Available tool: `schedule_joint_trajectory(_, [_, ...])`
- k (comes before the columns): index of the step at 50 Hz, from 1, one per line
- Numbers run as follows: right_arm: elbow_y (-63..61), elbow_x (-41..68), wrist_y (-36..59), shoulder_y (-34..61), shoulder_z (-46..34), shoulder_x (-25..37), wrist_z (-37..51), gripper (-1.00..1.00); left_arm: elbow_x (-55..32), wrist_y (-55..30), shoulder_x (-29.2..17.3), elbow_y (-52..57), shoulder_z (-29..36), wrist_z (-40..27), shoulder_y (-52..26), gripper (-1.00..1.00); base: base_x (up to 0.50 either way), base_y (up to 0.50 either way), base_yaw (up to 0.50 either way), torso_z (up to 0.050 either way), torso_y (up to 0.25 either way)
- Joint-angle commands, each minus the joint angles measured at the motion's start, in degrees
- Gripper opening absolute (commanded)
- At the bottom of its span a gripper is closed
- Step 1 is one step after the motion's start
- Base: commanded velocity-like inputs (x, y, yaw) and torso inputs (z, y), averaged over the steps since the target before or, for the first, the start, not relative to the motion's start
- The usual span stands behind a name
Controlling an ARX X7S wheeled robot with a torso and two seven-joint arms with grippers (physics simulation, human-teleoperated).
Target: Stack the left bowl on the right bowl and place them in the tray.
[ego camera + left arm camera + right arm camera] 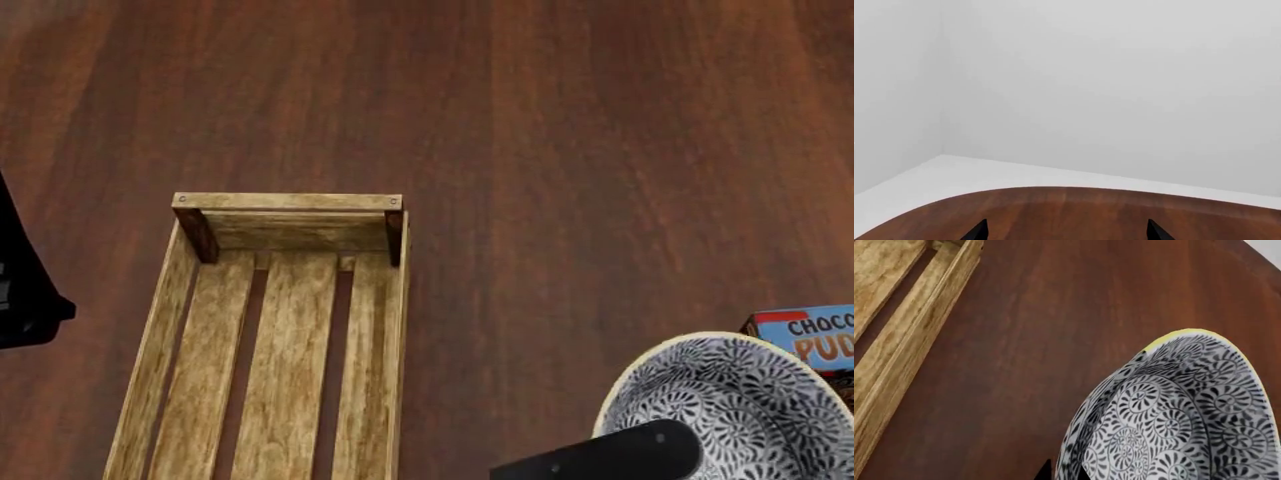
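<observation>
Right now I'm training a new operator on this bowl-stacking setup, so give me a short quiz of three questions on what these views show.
1. True or false: the tray already holds a bowl.
2. Which thing sits just behind the patterned bowl in the head view? A) a box B) a cup C) a spoon
3. Fill in: the tabletop is dark ____.

Key: 1 false, the tray's slats are bare. 2 A, a blue box with partial lettering. 3 wood.
</observation>
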Motion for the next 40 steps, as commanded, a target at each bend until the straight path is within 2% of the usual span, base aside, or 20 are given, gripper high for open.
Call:
schedule_joint_trajectory(1, [2.16,3.46,-6.22,11.8,-8.59,8.49,-0.25,-1.0,-0.1,0.2,-0.12,-0.35,0.03,-0.2,-0.17,1.0,0.0,0.0,0.0,0.0,0.0])
schedule_joint_trajectory(13, [2.5,8.47,-4.5,16.01,-6.9,13.89,-0.25,-1.0,-0.21,0.34,-0.33,-0.51,0.16,-0.36,-0.17,1.0,0.0,0.0,0.0,0.0,0.0])
schedule_joint_trajectory(23, [-0.25,12.95,-4.02,18.15,-5.36,21.79,0.41,-1.0,-0.09,0.25,-0.48,-0.37,0.43,-0.74,-0.23,1.0,0.0,0.0,0.0,0.0,0.0])
schedule_joint_trajectory(40, [3.32,11.18,-1.75,20.42,-2.7,30.35,-10.39,-1.0,0.02,0.61,-0.45,-1.2,0.82,-0.99,-0.48,1.0,0.0,0.0,0.0,0.0,0.0])
